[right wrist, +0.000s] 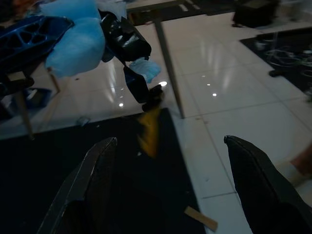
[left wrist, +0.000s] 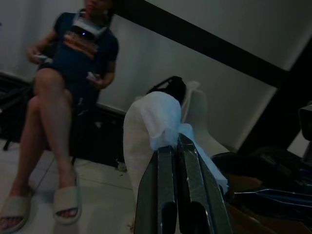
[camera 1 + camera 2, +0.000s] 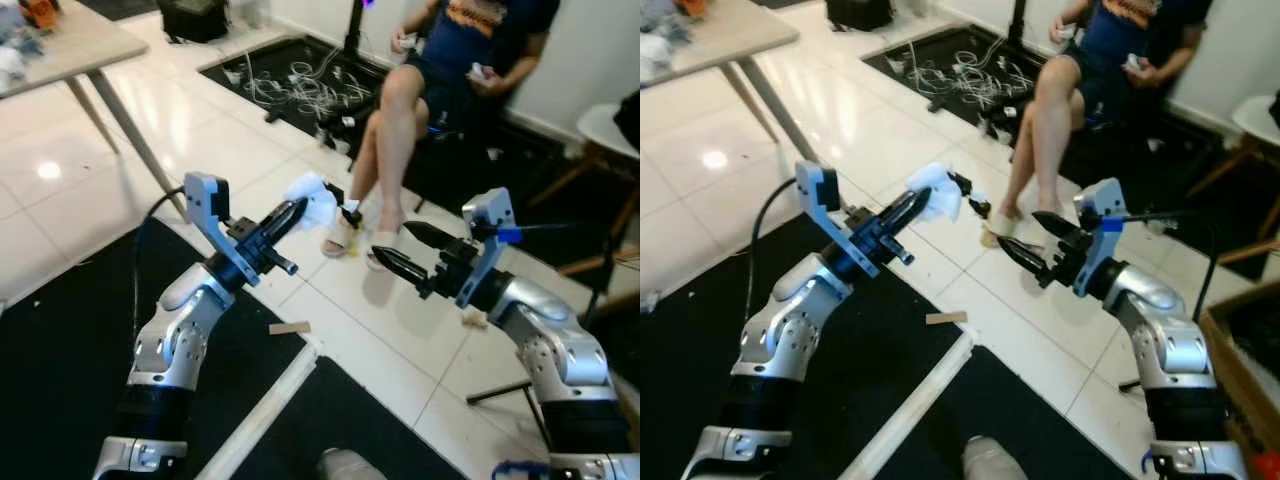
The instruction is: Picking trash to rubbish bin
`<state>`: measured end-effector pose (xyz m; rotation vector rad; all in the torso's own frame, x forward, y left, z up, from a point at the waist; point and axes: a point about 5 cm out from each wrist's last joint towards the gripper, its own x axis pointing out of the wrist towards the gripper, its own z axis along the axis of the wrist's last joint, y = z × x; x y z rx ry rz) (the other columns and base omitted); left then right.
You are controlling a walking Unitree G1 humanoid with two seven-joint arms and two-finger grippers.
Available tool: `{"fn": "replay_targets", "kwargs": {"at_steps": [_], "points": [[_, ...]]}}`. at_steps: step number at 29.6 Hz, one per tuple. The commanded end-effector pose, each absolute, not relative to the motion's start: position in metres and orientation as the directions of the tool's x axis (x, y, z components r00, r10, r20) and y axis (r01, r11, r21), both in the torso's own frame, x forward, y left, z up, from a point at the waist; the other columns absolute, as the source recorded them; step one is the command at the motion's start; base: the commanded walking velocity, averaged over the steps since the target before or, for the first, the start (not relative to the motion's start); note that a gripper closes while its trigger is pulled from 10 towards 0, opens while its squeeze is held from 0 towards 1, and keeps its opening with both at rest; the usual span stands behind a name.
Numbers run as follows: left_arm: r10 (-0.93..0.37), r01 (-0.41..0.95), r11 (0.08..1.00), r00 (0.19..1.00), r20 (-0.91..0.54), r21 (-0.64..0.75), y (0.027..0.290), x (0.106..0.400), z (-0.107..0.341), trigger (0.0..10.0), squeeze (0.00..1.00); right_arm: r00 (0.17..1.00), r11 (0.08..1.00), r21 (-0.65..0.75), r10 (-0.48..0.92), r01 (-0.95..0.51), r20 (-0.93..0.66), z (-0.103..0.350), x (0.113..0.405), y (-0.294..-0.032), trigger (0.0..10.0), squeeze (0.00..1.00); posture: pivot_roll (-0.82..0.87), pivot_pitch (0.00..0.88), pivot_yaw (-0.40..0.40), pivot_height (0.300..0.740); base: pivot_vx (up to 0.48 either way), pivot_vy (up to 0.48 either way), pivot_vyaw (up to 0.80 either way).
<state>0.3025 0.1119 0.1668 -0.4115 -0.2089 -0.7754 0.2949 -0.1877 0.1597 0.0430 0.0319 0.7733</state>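
Note:
My left gripper (image 3: pixel 296 211) is raised above the floor and shut on a crumpled white tissue (image 3: pixel 314 199). A dark scrap (image 3: pixel 970 189) hangs from the tissue's far side. In the left wrist view the closed fingers (image 2: pixel 168 161) pinch the white tissue (image 2: pixel 151 114). My right gripper (image 3: pixel 396 245) is held up to the right of it, open, with nothing between its fingers. The right wrist view looks past its spread fingers (image 1: pixel 97 165) at the tissue (image 1: pixel 73 41) and the dangling dark scrap (image 1: pixel 131 53).
A person sits on a chair just ahead, sandalled feet (image 3: pixel 345 236) on the white tiles. A table (image 3: pixel 70 50) stands at the far left, with cables (image 3: pixel 300 85) beyond. Black mats (image 3: pixel 70 340) and a cardboard scrap (image 3: pixel 289 327) lie below. A brown box (image 3: pixel 1245 350) is at right.

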Motion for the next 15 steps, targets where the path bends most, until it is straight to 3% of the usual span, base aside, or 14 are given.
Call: {"fn": "replay_targets", "kwargs": {"at_steps": [1, 15], "points": [[-0.637, 0.711, 0.65, 0.702, 0.318, -0.268, 0.1101, 0.3028, 0.1641, 10.0, 0.0, 0.716, 0.717, 0.058, 0.697, -0.695, -0.035, 0.1562, 0.2941, -0.1898, 10.0, 0.0, -0.08, 0.0, -0.018, 0.74, 0.0, 0.0, -0.77], [-0.643, 0.718, 0.645, 0.695, 0.32, -0.262, 0.1087, 0.302, 0.1637, 10.0, 0.0, 0.682, 0.684, 0.058, 0.729, -0.727, -0.052, 0.154, 0.2893, -0.1871, 10.0, 0.0, -0.08, 0.0, -0.017, 0.74, 0.0, 0.0, -0.77]]}}
